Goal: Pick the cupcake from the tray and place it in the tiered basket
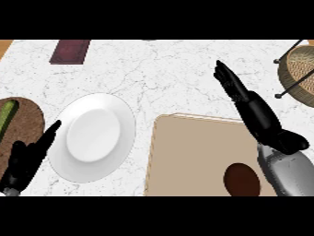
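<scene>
One cupcake (241,180): dark brown, on near part of tray (186,156), just left of right forearm, untouched. One beige tray, right of centre. One tiered basket (312,73), wicker, far right, partly cut by edge. Two hands. Right hand (258,115): fingers straight, holding nothing, over tray's far right corner, pointing far. Left hand (25,159): fingers straight, holding nothing, near left, between plate and board. One white plate (95,133), left of tray. One round brown board (23,115), far left, bearing one green vegetable (2,126). One dark red rectangle (71,50), far edge of marble counter (159,73).
</scene>
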Controlling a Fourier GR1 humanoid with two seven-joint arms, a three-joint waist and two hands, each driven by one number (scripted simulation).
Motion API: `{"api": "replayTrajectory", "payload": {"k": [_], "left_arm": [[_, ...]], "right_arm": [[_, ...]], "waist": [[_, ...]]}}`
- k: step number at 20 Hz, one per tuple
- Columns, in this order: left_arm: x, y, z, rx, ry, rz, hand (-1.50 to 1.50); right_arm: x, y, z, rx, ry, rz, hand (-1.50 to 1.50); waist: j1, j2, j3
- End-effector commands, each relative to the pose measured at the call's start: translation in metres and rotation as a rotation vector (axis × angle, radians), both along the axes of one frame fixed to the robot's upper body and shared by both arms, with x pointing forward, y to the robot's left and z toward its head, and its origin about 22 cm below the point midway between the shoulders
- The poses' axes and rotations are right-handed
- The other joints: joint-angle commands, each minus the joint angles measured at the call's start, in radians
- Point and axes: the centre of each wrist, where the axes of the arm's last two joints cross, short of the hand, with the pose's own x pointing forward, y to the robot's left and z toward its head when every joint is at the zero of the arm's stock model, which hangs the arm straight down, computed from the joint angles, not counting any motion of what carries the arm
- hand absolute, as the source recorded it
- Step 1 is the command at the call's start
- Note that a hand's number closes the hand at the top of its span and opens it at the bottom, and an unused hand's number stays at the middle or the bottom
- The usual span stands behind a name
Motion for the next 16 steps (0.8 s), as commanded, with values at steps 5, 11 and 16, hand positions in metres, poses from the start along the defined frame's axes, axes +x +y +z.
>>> {"api": "replayTrajectory", "payload": {"k": [5,11,16], "left_arm": [[-0.012,-0.027,-0.010,-0.035,-0.126,0.240,0.00],[-0.013,-0.038,-0.013,-0.089,-0.152,0.307,0.00],[-0.012,-0.062,-0.030,-0.090,-0.163,0.280,0.00]], "right_arm": [[-0.018,-0.083,0.056,-0.065,-0.163,-0.332,1.50],[-0.055,-0.140,0.001,0.176,0.032,-0.988,-1.50],[-0.125,-0.122,0.030,0.159,-0.028,-0.840,-1.50]], "waist": [[-0.048,-0.027,-0.016],[-0.092,-0.026,-0.015],[-0.046,-0.018,-0.017]]}}
